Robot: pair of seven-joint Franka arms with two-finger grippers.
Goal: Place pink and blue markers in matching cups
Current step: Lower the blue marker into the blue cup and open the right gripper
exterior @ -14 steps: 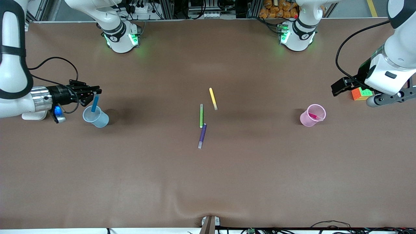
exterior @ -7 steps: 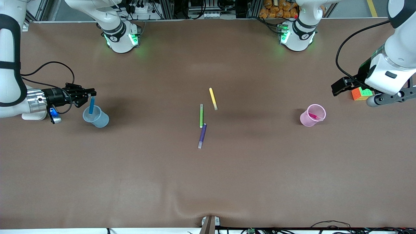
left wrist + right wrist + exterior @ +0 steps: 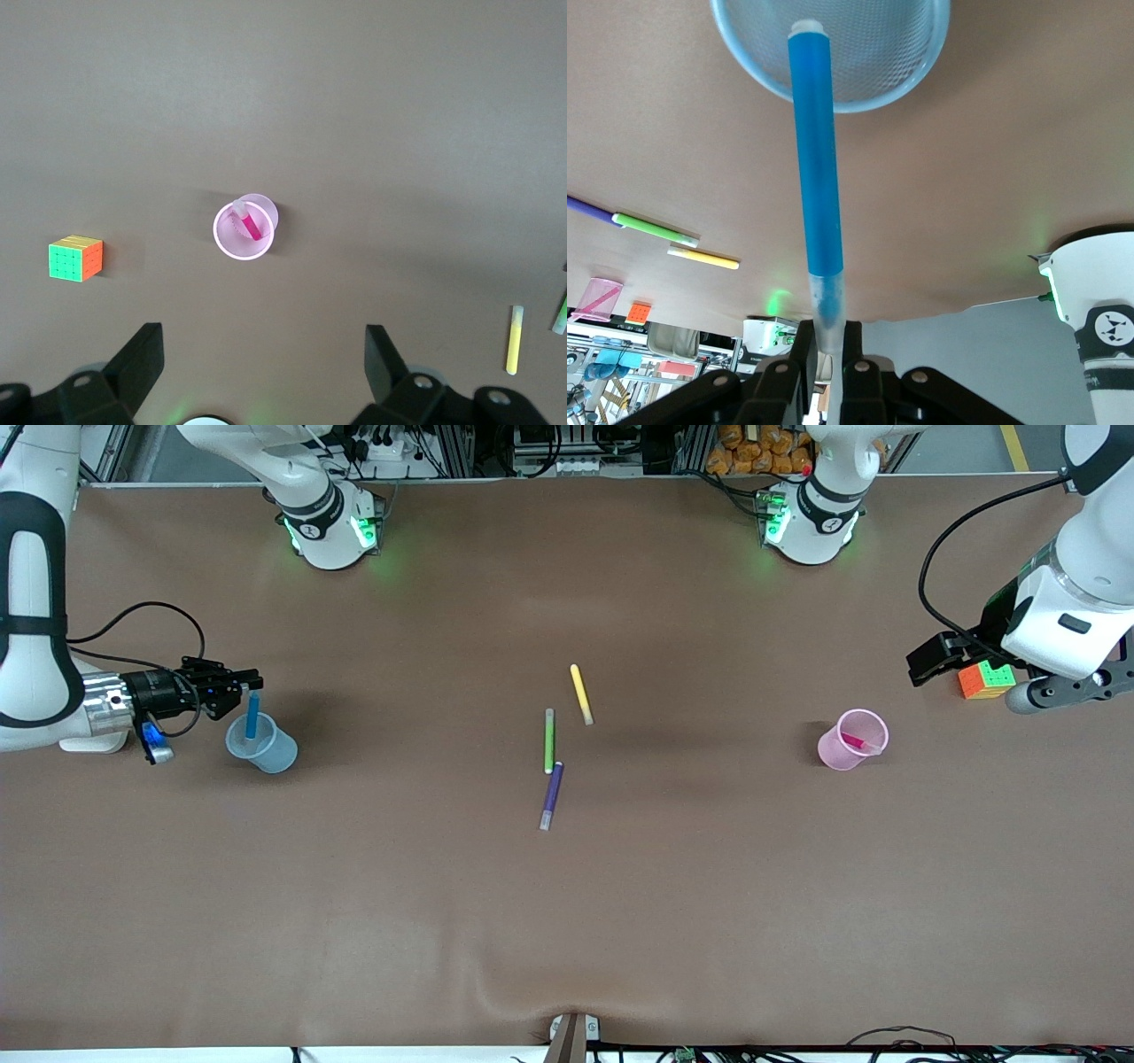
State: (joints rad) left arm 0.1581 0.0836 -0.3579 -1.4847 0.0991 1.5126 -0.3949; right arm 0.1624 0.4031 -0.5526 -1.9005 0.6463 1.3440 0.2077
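The right pincer (image 3: 251, 684) hangs over the right arm's end of the brown worktop (image 3: 567, 921), at the nine o'clock edge of the front view, its fingers (image 3: 804, 359) clamped on the pale cap of the bright blue slim marker (image 3: 252, 716). The marker points down into the small translucent pale blue plastic cup (image 3: 264, 746), its lower end inside the rim; whether it touches the cup's floor cannot be told. In the right wrist view the blue marker (image 3: 814, 177) runs straight from the fingers to the blue cup's (image 3: 868, 84) open mouth.

The left pincer (image 3: 974, 677) waits over the left arm's end of the worktop, at three o'clock in the front view, above a small multicoloured puzzle cube (image 3: 985, 680); its two fingers (image 3: 142, 359) stand wide apart with nothing between them.

The small translucent pale pink plastic cup (image 3: 852, 740) stands upright, nearer the front camera than the cube. The magenta-pink marker (image 3: 855, 740) leans inside it; seen from the left wrist, that marker (image 3: 249, 222) rests tilted against the pink cup's (image 3: 226, 243) wall.

At the worktop's centre lie three more markers: a yellow one (image 3: 581, 693), a green one (image 3: 549, 740) at about seven o'clock from it, and a purple one (image 3: 552, 794) just nearer the camera, its end close beside the green one's end.
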